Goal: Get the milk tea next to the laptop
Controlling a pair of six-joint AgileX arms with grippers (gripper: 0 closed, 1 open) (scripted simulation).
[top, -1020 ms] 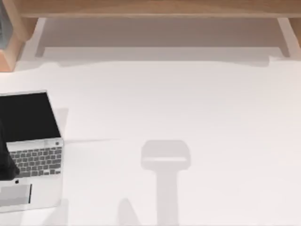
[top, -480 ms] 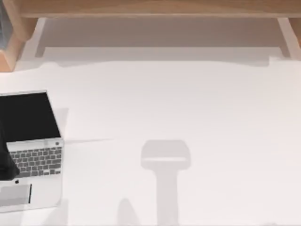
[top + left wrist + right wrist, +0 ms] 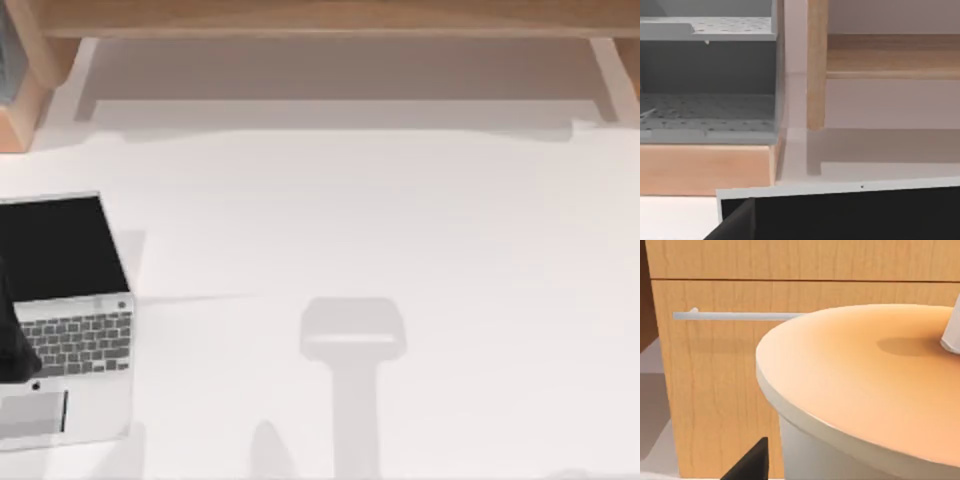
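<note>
Now laptop (image 3: 70,320) at table's (image 3: 400,250) left, milk tea (image 3: 865,405)

laptop (image 3: 65,320) far left, table (image 3: 400,230) open

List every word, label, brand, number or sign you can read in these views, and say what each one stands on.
No text can be read.
Laptop: the key legends are too small to read; the black screen is blank and no brand mark is legible.
Milk tea: the orange-tan top and white side show no print.
Wooden cabinet front: plain wood grain, no label.
Grey perforated shelf: no markings.
</note>
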